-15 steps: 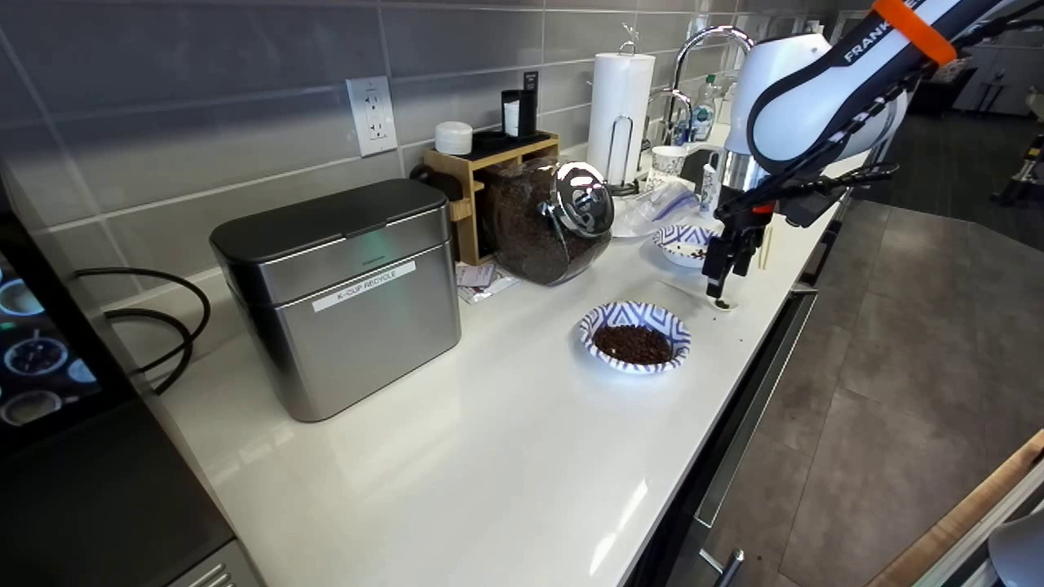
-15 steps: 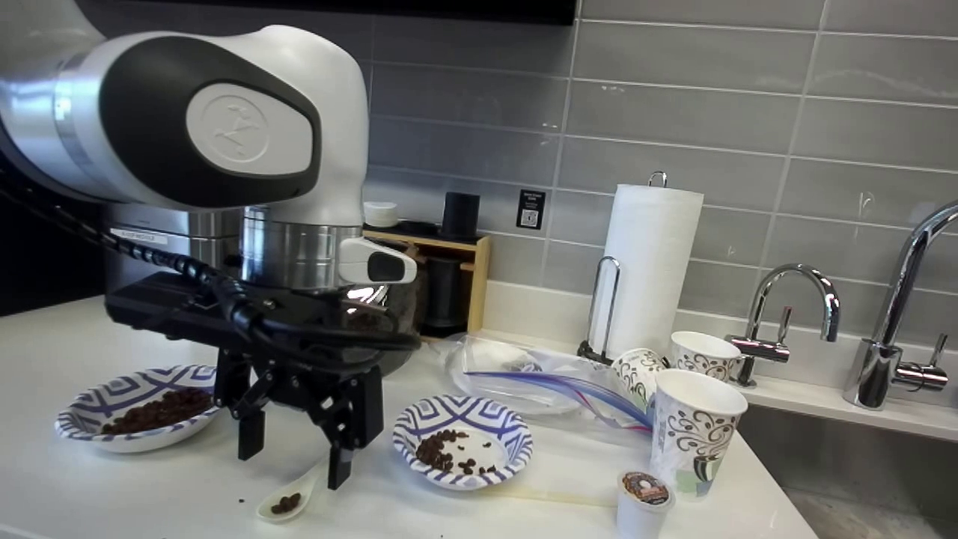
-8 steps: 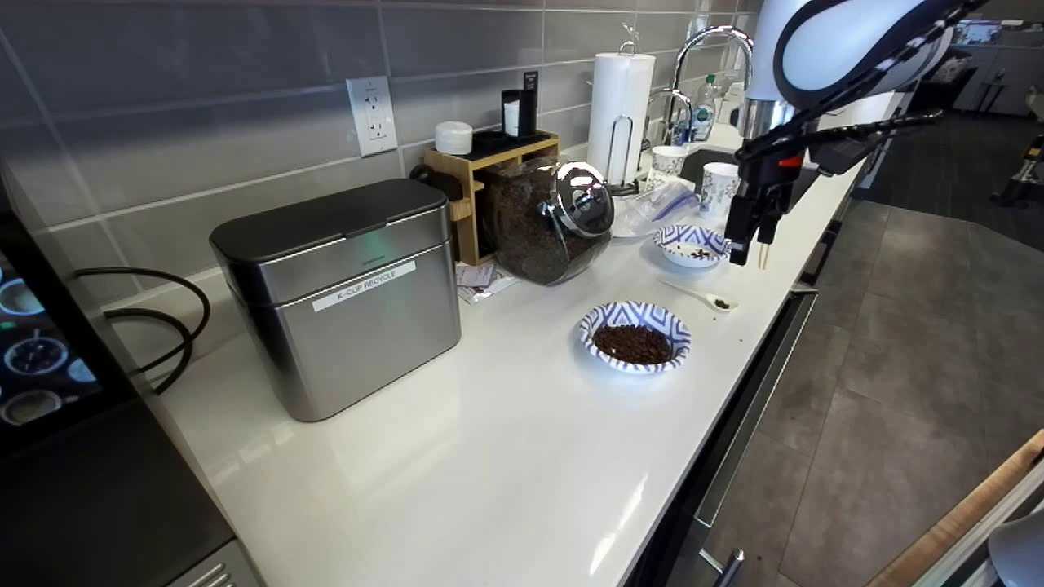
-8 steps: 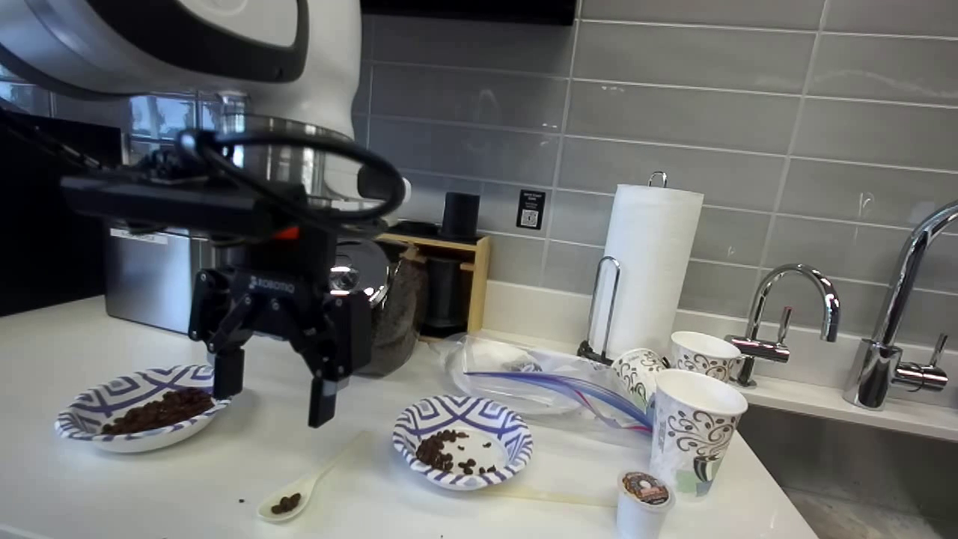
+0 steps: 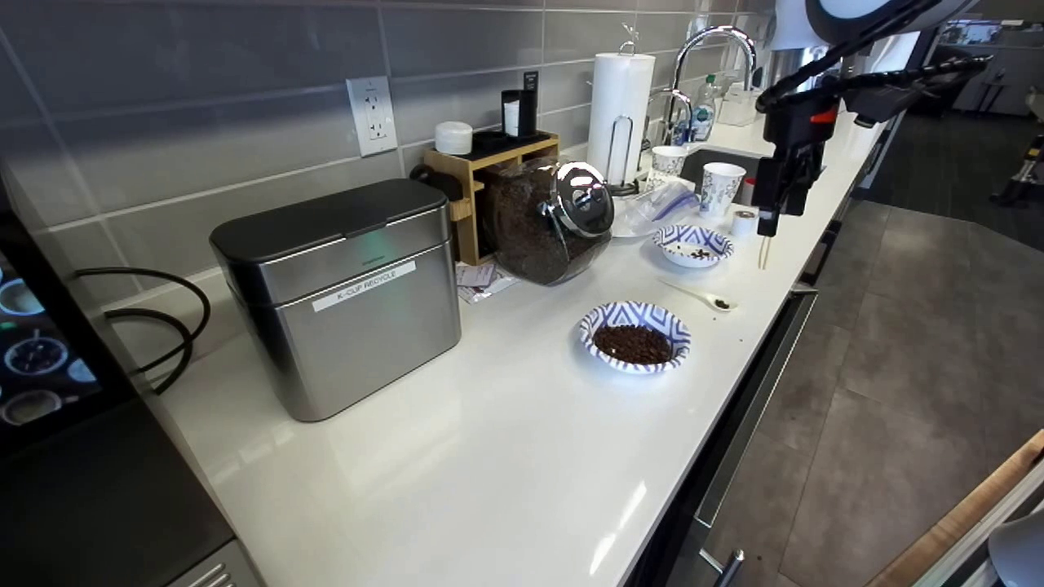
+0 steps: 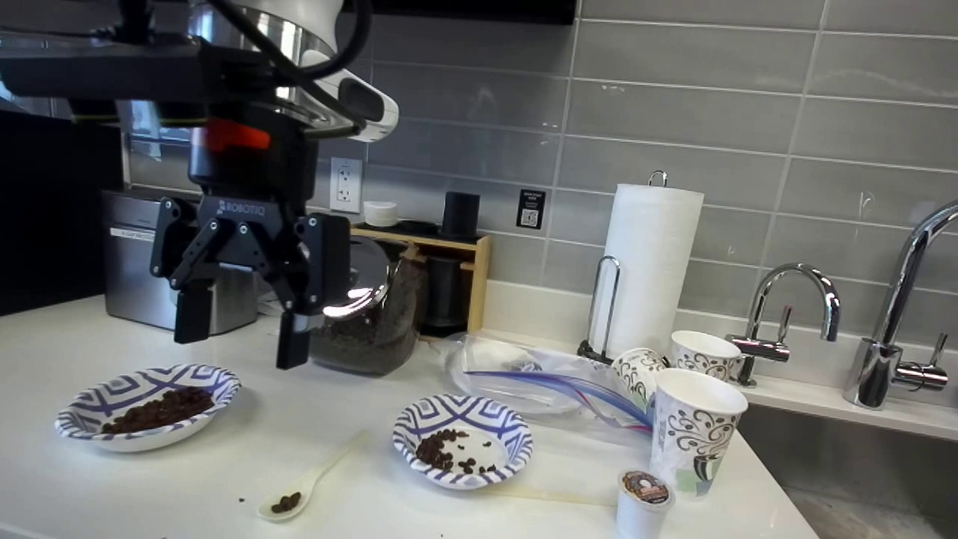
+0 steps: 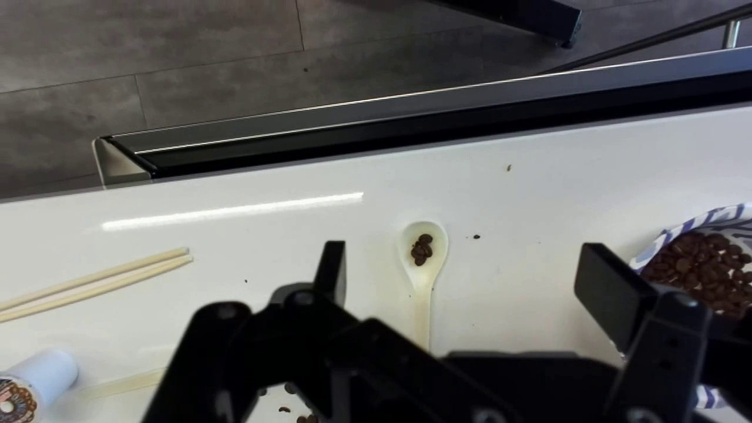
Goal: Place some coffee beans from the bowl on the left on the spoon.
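Observation:
The bowl (image 6: 138, 445) with a blue-and-white patterned rim holds a heap of dark coffee beans (image 6: 161, 410). The bowl (image 5: 636, 368) also shows in an exterior view, and partly at the right of the wrist view (image 7: 661, 244). A white spoon (image 6: 318, 473) lies on the counter, with several beans (image 7: 422, 249) in its head. In the wrist view the spoon (image 7: 424, 282) appears between the fingers, its handle end hidden behind the gripper. My gripper (image 6: 243, 348) is open and empty, well above the counter and apart from the bowl and spoon. Its fingers are wide apart in the wrist view (image 7: 464, 258).
A second patterned bowl (image 6: 460, 479), pale inside with fewer beans, sits right of the spoon. Beyond are a coffee pod (image 6: 641, 513), paper cups (image 6: 696, 434), a plastic bag (image 6: 539, 397) and chopsticks (image 7: 94, 285). A glass jar (image 5: 530, 220) and metal bin (image 5: 367, 334) stand by the wall.
My gripper has risen from near the spoon to high above the counter, staying open. The spoon's full handle now shows. The beans on the spoon and both bowls have not visibly moved.

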`<state>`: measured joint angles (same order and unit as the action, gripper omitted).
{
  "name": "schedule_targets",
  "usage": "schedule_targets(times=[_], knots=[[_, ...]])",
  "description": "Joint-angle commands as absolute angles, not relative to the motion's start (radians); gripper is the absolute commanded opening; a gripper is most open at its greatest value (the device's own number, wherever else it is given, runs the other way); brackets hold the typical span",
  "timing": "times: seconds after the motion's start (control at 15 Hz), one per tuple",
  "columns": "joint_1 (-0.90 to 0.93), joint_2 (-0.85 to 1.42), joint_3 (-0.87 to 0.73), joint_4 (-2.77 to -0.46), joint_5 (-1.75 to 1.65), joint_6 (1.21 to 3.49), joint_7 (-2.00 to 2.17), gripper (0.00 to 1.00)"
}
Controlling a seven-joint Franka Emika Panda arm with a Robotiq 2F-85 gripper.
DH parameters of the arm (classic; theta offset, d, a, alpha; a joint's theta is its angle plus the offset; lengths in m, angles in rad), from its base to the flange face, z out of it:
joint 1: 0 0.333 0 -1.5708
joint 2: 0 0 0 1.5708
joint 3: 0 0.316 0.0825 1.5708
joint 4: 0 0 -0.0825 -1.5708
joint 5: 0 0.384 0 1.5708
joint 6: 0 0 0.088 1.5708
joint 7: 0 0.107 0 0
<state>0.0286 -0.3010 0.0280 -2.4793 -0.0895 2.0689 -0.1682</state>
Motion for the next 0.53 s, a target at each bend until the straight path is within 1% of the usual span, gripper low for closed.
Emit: schedule_targets(times=[0.0, 0.47], knots=[[0.034, -0.322, 0.034, -2.477, -0.102, 2.028, -0.139, 1.0], [0.035, -0.313, 0.026, -2.478, -0.092, 2.056, -0.152, 1.0]])
